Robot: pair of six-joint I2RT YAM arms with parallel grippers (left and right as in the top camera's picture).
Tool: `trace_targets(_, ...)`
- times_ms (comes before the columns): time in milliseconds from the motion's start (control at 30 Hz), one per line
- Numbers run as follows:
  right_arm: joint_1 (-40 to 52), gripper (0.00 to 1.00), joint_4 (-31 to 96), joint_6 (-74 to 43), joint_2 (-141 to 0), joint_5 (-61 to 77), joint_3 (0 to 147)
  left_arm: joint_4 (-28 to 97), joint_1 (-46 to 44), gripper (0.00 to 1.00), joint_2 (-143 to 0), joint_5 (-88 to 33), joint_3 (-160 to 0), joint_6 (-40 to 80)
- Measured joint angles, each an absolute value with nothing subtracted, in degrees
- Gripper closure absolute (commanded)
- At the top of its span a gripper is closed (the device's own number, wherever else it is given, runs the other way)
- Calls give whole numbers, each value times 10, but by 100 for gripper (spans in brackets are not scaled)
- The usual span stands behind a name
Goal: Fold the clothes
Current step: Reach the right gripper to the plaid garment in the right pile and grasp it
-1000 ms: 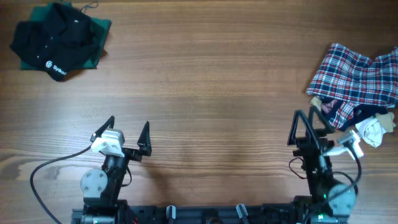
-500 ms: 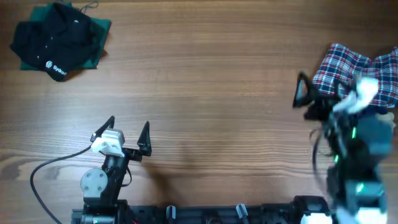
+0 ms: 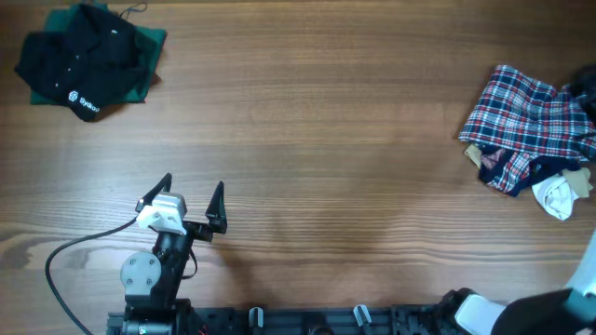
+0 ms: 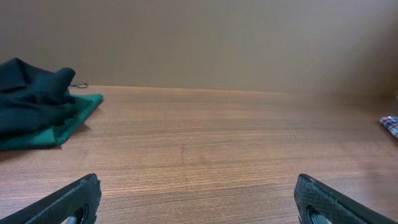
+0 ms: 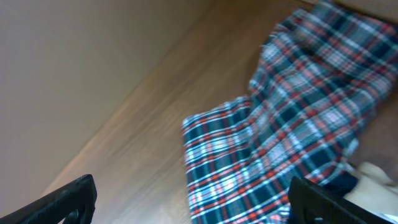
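The clothes [image 3: 529,123] lie crumpled at the table's right edge: a red, navy and white plaid piece with navy trim [image 3: 507,167] at its near side. The right wrist view looks down on the plaid cloth [image 5: 298,118] from above. My right gripper [image 5: 196,205] hangs over it, open, with nothing between its fingers. In the overhead view only the right arm's base [image 3: 521,314] shows clearly. My left gripper [image 3: 193,200] rests open near the front left, far from the plaid cloth [image 4: 390,123], and is empty [image 4: 199,200].
A black garment [image 3: 84,56] lies on a green one [image 3: 149,42] at the far left corner, also seen as a dark heap [image 4: 37,102] in the left wrist view. A small white bundle [image 3: 556,196] lies beside the plaid cloth's near end.
The right arm has swung from the front right outward over the plaid cloth, leaving most of the overhead view. The left arm has not moved.
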State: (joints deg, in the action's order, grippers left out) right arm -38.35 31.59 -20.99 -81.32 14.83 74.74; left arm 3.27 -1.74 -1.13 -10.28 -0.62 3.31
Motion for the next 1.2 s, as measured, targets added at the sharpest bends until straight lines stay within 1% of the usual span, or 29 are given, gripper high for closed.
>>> trace_targets(67,-409,0,303,-218,-837,157,749,33,-17,0,-11,-103,-6,33)
trace_targets(233,-415,0,254,-219,-936,167,751,33,-17,0,-11,-103,-6,33)
trace_targets(367,-441,0,224,-234,-1012,167,751,33,-17,0,-11,-103,-6,33)
trace_targets(533,-463,0,184,-234,-1044,159,751,33,-17,0,-11,-103,-6,33)
trace_targets(867,-464,0,126,-229,-1123,112,751,33,-17,0,-11,-103,-6,33)
trace_targets(1200,-486,0,108,-227,-1135,69,751,33,-17,0,-11,-103,-6,33)
